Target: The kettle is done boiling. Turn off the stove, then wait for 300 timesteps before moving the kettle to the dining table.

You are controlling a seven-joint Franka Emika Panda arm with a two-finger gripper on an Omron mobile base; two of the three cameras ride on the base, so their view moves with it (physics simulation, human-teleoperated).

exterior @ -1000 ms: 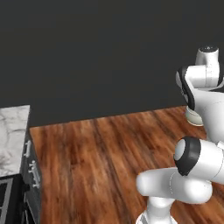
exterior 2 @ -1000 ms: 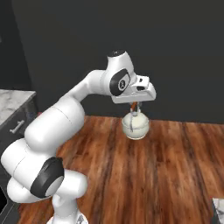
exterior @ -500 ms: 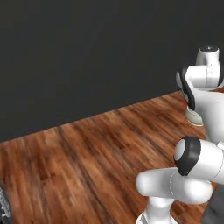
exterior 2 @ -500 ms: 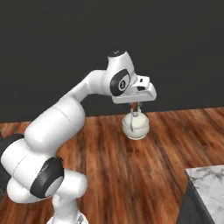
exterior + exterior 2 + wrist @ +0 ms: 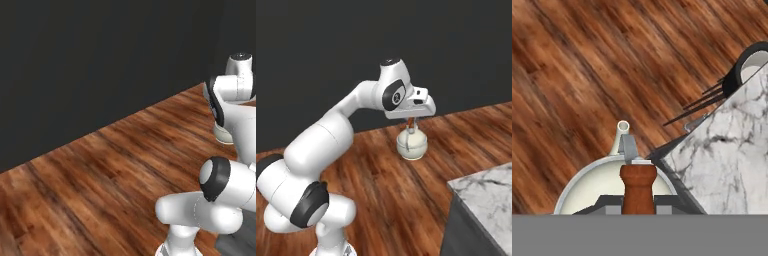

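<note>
Gripper point(image 5: 412, 121) fingers are pinched on the reddish-brown wooden bar point(image 5: 638, 187) of the kettle's handle, and the kettle point(image 5: 411, 145) hangs straight below the hand, clear of the wooden floor point(image 5: 381, 175). In the hand view the cream-white body curves out to both sides of the bar, with the short spout point(image 5: 621, 135) pointing away from the camera over the floorboards.

Seen from the right base camera, the white arm point(image 5: 331, 145) reaches up and to the right from its base at the lower left, the hand held level above the kettle. To the near right lies a corner of the dining table point(image 5: 486, 187), white grey-veined marble over a dark grey side, well apart from the kettle. The hand view shows that marble top at right, with a black stool point(image 5: 747, 67) by its far edge. A dark wall point(image 5: 90, 60) rises behind the floor.
</note>
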